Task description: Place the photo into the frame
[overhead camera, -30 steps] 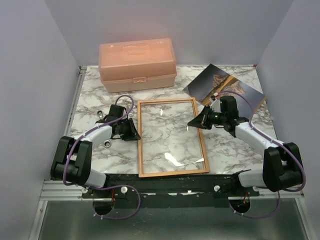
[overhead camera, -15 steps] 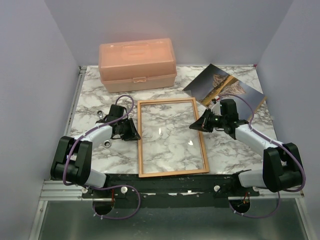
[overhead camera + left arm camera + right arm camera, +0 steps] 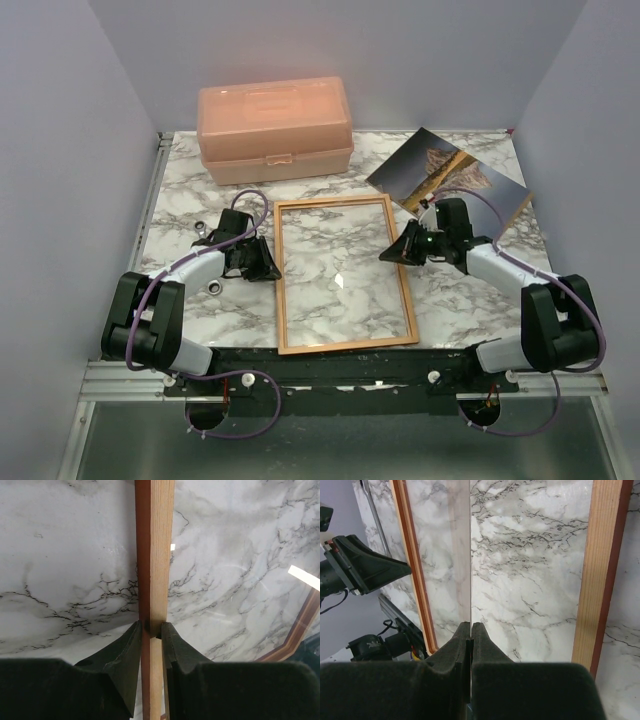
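The wooden frame (image 3: 281,285) lies flat mid-table. My left gripper (image 3: 268,268) is shut on its left rail, which shows between the fingers in the left wrist view (image 3: 152,626). My right gripper (image 3: 390,252) is shut on the right edge of a clear pane (image 3: 340,280) that sits over the frame's opening. The right wrist view sees the pane edge-on (image 3: 470,555), between the closed fingertips (image 3: 470,625). The photo (image 3: 420,162) lies face up at the back right, behind the right gripper, with nothing holding it.
A peach plastic box (image 3: 273,128) stands at the back left. A brown board edge (image 3: 519,207) shows under the photo. Small metal rings (image 3: 215,290) lie by the left arm. The frame's right rail (image 3: 597,570) runs beside the right gripper.
The right wrist has moved slightly lower, and the glare spots on the clear pane have moved. The left arm and the frame have stayed put.
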You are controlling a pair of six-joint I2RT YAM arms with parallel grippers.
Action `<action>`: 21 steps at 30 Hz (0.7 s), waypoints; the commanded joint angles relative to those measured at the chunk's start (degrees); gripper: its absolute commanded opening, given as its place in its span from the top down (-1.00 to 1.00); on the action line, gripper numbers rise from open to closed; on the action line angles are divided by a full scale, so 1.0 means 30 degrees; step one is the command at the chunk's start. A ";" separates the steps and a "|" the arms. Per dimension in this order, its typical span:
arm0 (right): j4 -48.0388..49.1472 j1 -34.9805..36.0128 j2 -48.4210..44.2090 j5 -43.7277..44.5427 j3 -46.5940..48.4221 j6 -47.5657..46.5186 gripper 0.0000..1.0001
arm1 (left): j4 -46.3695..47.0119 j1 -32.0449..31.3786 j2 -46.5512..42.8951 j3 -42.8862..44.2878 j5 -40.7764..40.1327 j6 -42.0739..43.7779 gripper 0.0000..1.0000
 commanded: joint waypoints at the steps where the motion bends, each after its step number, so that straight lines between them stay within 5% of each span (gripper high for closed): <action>1: 0.1697 0.0219 0.0699 -0.1335 -0.0905 0.0450 0.98 | -0.0649 -0.0351 0.0584 -0.0045 -0.0631 0.0369 0.53; 11: 0.1251 0.0292 0.1077 -0.0717 -0.0781 0.0074 0.28 | -0.0649 -0.0380 0.0599 -0.0016 -0.0661 0.0384 0.53; 21: -0.1145 0.0971 0.1081 0.1752 0.0290 -0.0735 -0.21 | -0.0685 -0.0409 0.0597 0.0012 -0.0676 0.0354 0.54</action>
